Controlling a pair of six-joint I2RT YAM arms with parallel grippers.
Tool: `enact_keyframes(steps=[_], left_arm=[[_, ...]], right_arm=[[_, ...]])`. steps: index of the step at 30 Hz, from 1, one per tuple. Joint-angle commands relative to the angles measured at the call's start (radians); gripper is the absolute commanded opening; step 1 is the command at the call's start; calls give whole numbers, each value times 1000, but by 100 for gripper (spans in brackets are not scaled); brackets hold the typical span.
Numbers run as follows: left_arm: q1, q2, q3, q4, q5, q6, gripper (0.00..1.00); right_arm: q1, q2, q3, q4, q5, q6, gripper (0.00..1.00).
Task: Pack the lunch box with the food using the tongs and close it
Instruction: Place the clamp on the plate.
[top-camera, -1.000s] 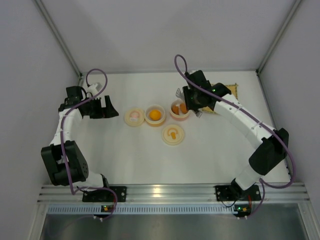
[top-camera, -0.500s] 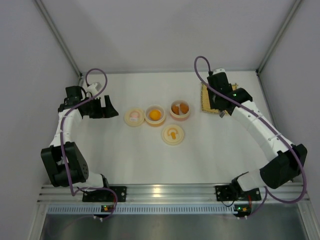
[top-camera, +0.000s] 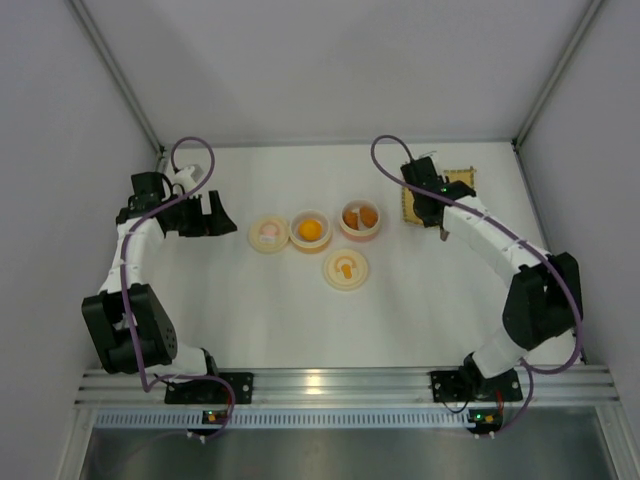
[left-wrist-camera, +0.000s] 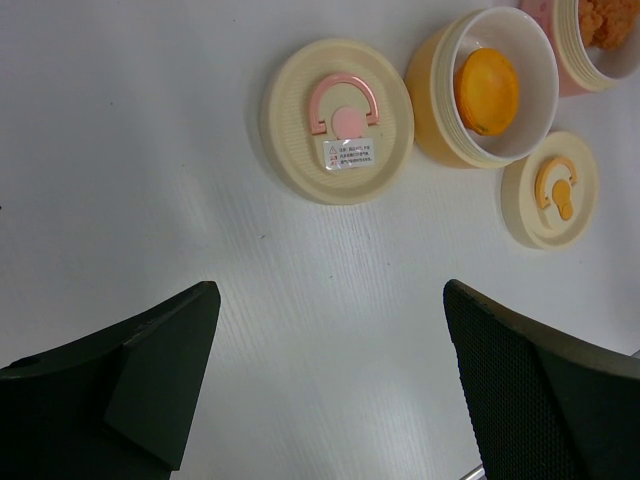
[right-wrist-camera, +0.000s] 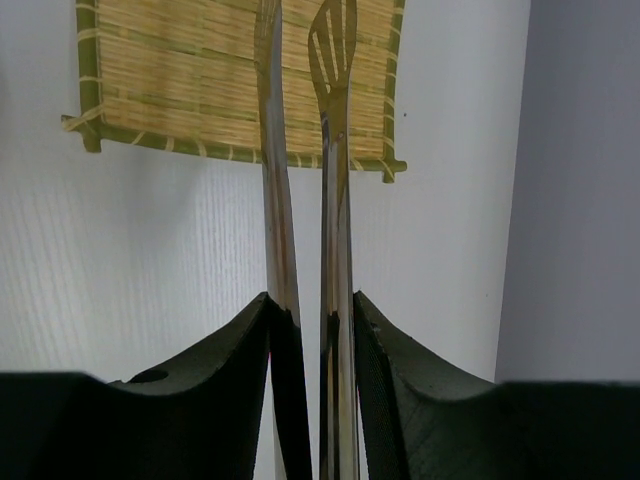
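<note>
The lunch box stands apart in pieces: a yellow bowl (top-camera: 311, 230) (left-wrist-camera: 440, 110) holding an orange piece of food (left-wrist-camera: 487, 92), a pink bowl (top-camera: 360, 221) (left-wrist-camera: 585, 70) with orange-brown food (top-camera: 360, 215) (left-wrist-camera: 605, 20), a cream lid with a pink handle (top-camera: 268, 235) (left-wrist-camera: 337, 120), and a lid with an orange handle (top-camera: 346, 268) (left-wrist-camera: 550, 188). My right gripper (top-camera: 430, 205) (right-wrist-camera: 310, 310) is shut on the silver tongs (right-wrist-camera: 335, 200), whose tips reach over the woven mat (top-camera: 460, 178) (right-wrist-camera: 200, 80). My left gripper (top-camera: 208, 215) (left-wrist-camera: 330, 380) hangs open, left of the lids, holding nothing.
The mat lies at the back right, close to the right wall (right-wrist-camera: 585, 200). The enclosure's walls ring the white table (top-camera: 250, 310). In the top view my right arm covers most of the mat and the tongs.
My right arm has swung from above the pink bowl rightward to the mat, carrying the tongs. The left arm and the bowls have not moved.
</note>
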Motion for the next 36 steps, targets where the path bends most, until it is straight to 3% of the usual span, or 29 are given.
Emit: enact_keyframes(steps=[1,15,36], left_arm=[[6,-11,-3,24,4,23,98],[6,-2,-3,34,12,10,98],[6,4,6,38,26,-5,98]], right_arm=[[-12,30,-21,136,48,-30,36],[-10,70,-182,278,32,-90,42],[-12,231,-164,196,2,-50,44]])
